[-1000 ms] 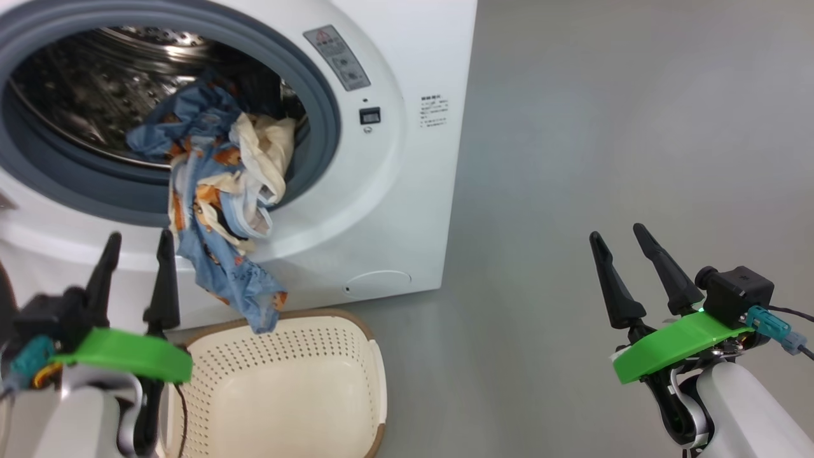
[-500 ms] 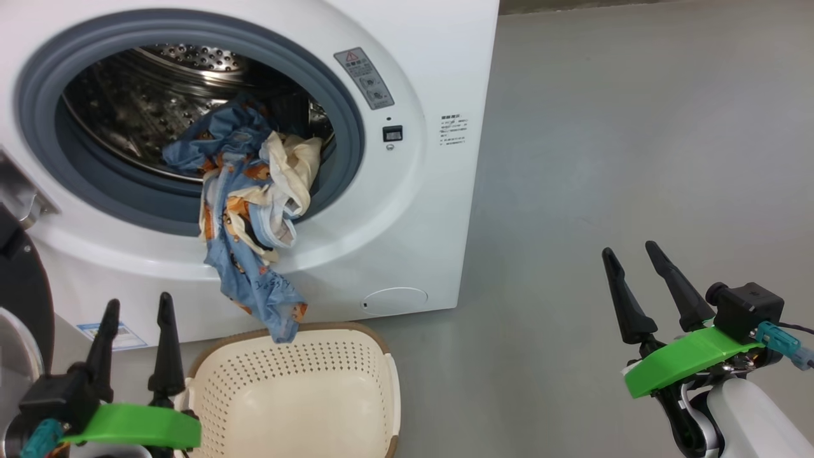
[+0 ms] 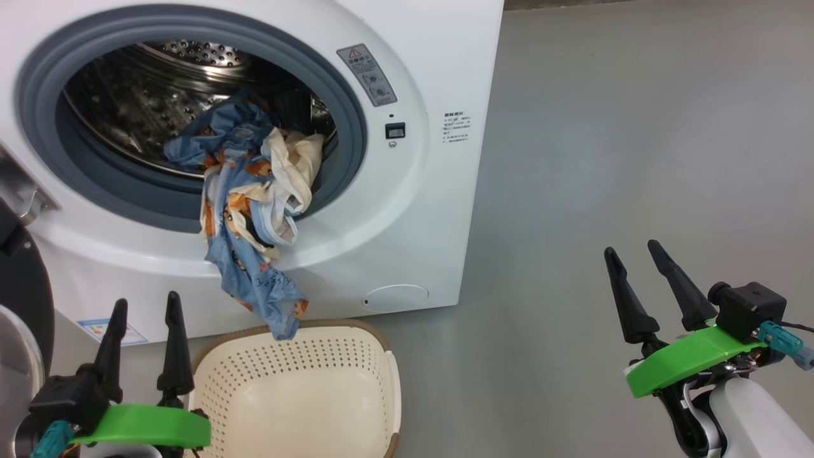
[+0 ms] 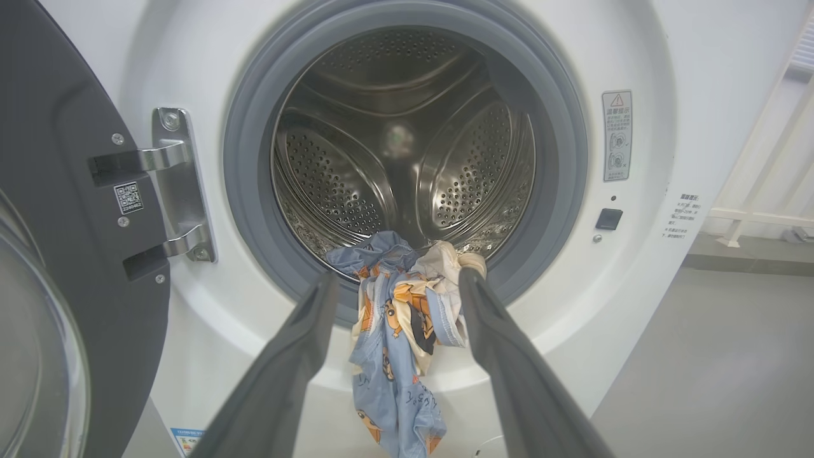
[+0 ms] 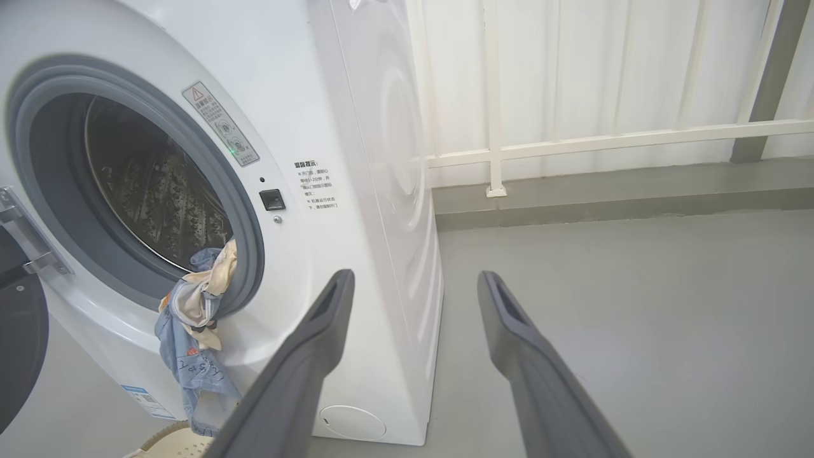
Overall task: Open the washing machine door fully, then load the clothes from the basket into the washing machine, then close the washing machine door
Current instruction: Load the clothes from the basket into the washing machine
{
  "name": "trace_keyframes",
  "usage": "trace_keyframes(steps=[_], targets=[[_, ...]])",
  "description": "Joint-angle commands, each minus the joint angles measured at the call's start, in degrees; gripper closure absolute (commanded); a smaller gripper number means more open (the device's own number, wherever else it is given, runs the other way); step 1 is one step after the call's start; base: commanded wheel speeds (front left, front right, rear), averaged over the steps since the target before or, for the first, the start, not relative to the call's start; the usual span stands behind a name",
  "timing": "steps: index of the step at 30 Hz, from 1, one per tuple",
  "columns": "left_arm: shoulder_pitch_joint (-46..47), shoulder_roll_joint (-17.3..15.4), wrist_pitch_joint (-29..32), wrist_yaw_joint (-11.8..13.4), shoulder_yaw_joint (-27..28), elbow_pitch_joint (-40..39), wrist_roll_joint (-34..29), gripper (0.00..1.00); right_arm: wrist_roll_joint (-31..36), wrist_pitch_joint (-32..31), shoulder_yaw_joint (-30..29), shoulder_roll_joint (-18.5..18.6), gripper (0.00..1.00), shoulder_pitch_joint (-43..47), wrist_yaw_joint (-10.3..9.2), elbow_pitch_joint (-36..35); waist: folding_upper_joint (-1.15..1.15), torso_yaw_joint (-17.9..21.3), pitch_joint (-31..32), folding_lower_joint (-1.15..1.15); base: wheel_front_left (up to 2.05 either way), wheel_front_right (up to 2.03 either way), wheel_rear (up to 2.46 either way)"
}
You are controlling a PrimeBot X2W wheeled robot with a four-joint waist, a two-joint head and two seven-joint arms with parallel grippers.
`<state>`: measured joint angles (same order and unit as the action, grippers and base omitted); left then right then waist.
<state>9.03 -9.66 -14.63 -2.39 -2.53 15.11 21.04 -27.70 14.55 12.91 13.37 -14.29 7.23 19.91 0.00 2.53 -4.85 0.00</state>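
The white washing machine stands with its drum exposed and its black-rimmed door swung wide to the left. The clothes, light blue with orange figures plus a cream piece, lie over the grey seal, half in the drum and half hanging down the front toward the basket. The cream basket sits on the floor below with nothing in it. My left gripper is open at the lower left, beside the basket and apart from the cloth. My right gripper is open at the lower right over bare floor.
Grey floor stretches to the right of the machine. A white railing and wall run behind it. The door's metal hinge sits left of the opening.
The head camera has drawn back and shifted, so the machine sits lower and farther right in view. My left gripper has dropped lower in the picture. The clothes hang as before.
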Motion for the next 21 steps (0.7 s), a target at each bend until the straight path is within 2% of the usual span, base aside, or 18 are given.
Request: trace_keyframes(steps=[1, 21], targets=[[0.5, -1.0, -0.4, 0.3, 2.2, -1.8, -0.7, 0.00, 0.2, 0.4, 1.0, 0.8, 0.00, -0.1, 0.25, -1.5, 0.00, 0.1, -0.1, 0.00, 0.00, 0.00, 0.00], [1.0, 0.2, -0.2, 0.0, 1.9, 0.0, -1.6, 0.00, 0.6, 0.4, 1.1, 0.3, 0.00, -0.5, 0.25, -1.6, 0.00, 0.9, -1.0, 0.00, 0.00, 0.00, 0.00]])
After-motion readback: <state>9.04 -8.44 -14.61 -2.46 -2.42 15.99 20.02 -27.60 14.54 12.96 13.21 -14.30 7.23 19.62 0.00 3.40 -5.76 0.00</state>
